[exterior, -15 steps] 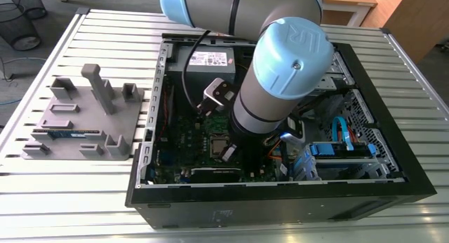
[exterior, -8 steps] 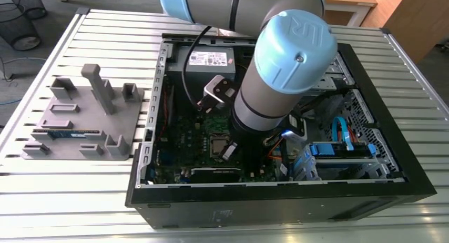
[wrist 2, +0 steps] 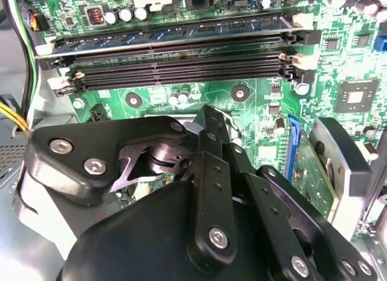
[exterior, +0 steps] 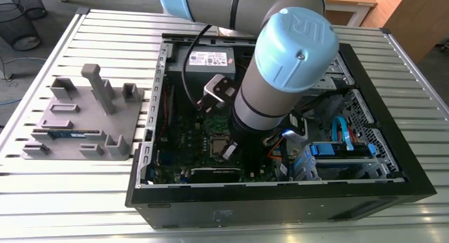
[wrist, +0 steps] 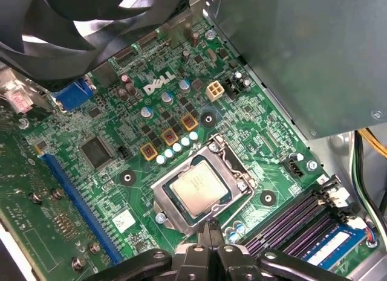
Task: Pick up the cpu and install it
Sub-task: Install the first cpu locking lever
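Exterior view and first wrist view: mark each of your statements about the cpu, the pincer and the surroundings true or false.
1. The cpu sits in the socket on the motherboard. True.
2. The pincer grips the cpu. False: it grips nothing; the cpu lies in the socket.
3. A memory stick lies on the grey fixture plate. True.
4. The computer case is closed. False: it is open, with the arm reaching inside.
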{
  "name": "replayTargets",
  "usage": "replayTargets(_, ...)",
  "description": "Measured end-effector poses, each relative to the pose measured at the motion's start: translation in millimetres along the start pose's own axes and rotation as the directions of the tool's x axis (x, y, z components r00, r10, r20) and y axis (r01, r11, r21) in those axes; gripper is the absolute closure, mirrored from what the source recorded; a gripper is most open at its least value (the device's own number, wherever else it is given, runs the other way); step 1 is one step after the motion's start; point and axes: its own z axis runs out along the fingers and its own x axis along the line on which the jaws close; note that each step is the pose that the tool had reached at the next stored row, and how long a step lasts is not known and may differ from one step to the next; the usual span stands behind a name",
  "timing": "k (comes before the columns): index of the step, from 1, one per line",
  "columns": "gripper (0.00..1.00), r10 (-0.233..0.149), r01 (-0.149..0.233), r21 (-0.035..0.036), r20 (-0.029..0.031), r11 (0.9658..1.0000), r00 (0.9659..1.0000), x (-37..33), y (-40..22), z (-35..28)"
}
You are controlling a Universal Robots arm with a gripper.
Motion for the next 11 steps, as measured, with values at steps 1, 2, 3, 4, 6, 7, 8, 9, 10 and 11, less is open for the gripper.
replayTargets(1,0.89,0.0,0.0,0.0,0.0001,1.0,1.0,-0.1,0.3,-2.1)
replayTargets(2,0.89,0.0,0.0,-0.0001,0.0001,1.0,1.0,-0.3,0.7,-4.4)
replayTargets(3,0.89,0.0,0.0,0.0001,-0.0001,1.0,1.0,-0.4,1.0,-6.7)
replayTargets(4,0.89,0.0,0.0,0.0,0.0,1.0,1.0,-0.6,1.4,-8.9)
replayTargets(6,0.89,0.0,0.0,0.0001,-0.0001,1.0,1.0,-1.1,2.2,-13.9)
replayTargets(7,0.89,0.0,0.0,0.0001,0.0,1.0,1.0,-1.5,2.7,-16.8)
replayTargets(8,0.89,0.0,0.0,0.0001,-0.0001,1.0,1.0,-1.8,3.3,-20.1)
replayTargets(9,0.89,0.0,0.0,0.0003,-0.0004,1.0,1.0,-2.1,4.0,-23.4)
replayTargets(10,0.89,0.0,0.0,0.0004,-0.0007,1.0,1.0,-2.4,4.6,-27.0)
replayTargets(11,0.89,0.0,0.0,0.0007,-0.001,1.0,1.0,-2.8,5.2,-30.5)
